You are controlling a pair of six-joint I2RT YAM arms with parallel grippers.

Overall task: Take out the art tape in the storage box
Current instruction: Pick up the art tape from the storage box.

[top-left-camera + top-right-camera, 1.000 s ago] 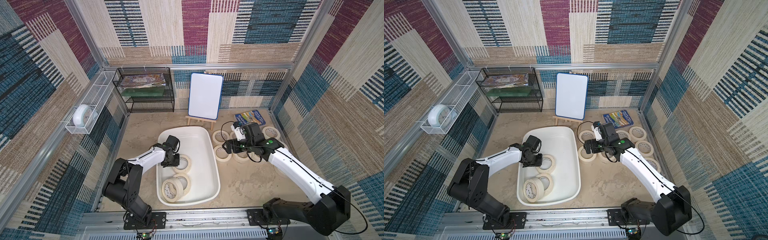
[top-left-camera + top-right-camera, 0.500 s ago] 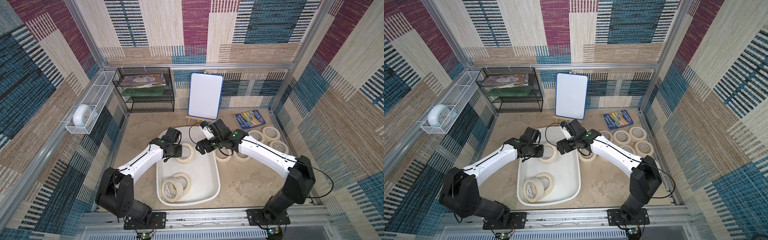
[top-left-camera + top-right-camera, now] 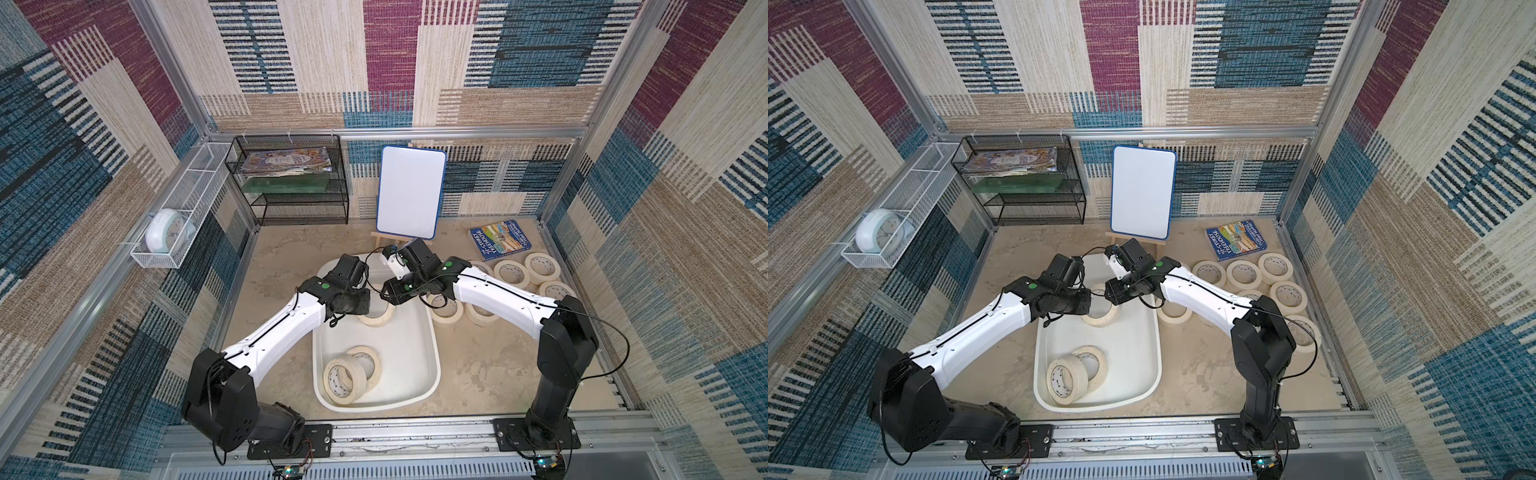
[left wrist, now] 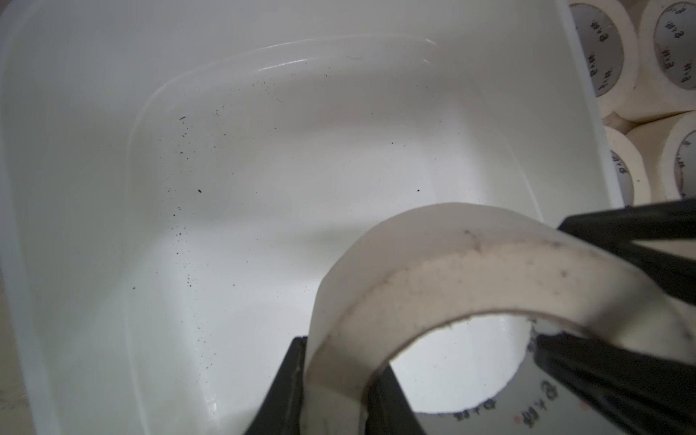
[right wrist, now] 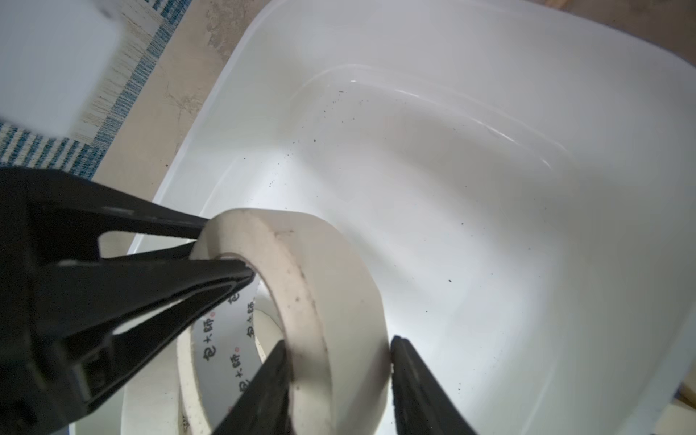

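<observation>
Left end effector [image 4: 339, 361] was clenched on the wall of 1 art tape roll [image 4: 452, 263], with 1 finger inside the ring and 1 on its outer face. Right end effector [image 5: 339, 342] grasped the same roll from the opposite side, again with 1 finger inside the core and 1 outside. Both of those fingers looked pressed against the tape in the right wrist view.

Held between the 2 arms, the roll hung over the far half of the storage box [image 3: 407, 353], with its opening facing roughly upward in both top views. The wrist views showed a shadow under it on the white floor of the box.

Near the left wall at the near end of the box lay 2 more rolls [image 3: 343, 380], one leaning on the other. Other rolls [image 3: 1246, 274] lay flat in a cluster on the bench [image 3: 478, 374] just right of the box, some partly hidden under the right arm. Just beyond that cluster, toward the far right corner, lay a blue book [image 3: 500, 237]. A whiteboard [image 3: 411, 193] stood on a small easel just beyond the far end of the box.
</observation>
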